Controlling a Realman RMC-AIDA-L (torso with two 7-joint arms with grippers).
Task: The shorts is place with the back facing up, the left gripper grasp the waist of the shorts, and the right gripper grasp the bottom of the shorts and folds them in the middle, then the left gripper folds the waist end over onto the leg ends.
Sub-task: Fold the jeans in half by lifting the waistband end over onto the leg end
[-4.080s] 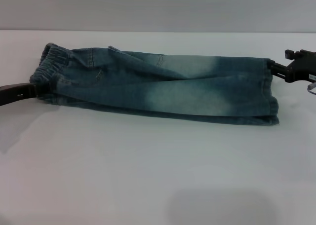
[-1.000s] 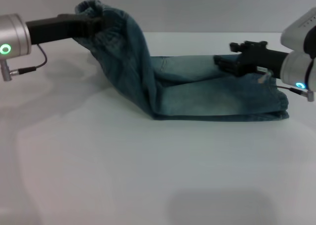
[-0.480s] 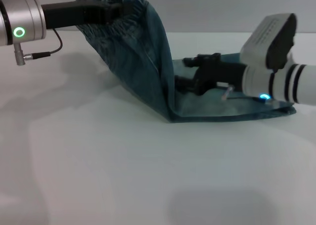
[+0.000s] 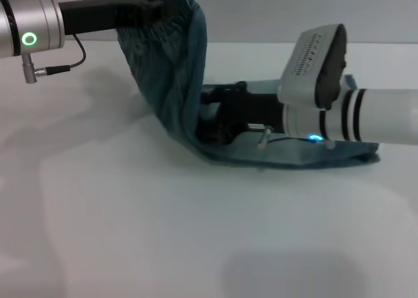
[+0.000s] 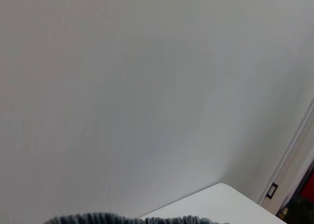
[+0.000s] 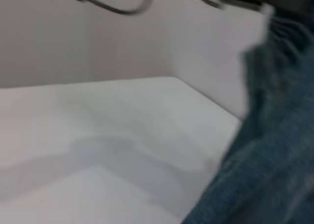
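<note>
So, quick update from my side. My left gripper (image 4: 153,7) is clamped on the waist (image 4: 171,7) of the shorts (image 4: 196,102) and has it hoisted high above the table (image 4: 130,232), over on the left of the head view. Compared with a second ago it's carried that ruffled band further toward the right, so the hanging denim now drapes almost straight down in a steep curtain instead of a long slope. A few seconds back the whole thing was lying flat and stretched out, so this is the second fold properly underway.

Moving right: my right gripper (image 4: 212,118) has slid a long way in along the cloth since half a second ago and now sits right at the crease where the lifted half meets the flat half, pressing there as far as I can judge. Its jaws are partly open. The right wrist camera just shows denim close up plus bare table.

Orientation: the long axis of the shorts runs left to right across the table. The leg ends (image 4: 366,155) point to the right and lie flat, sticking out past my right forearm. The waist end is up in the air, arcing over toward them.

My read is the fold is roughly halfway. The waist needs to travel on over and come down on the hems.
</note>
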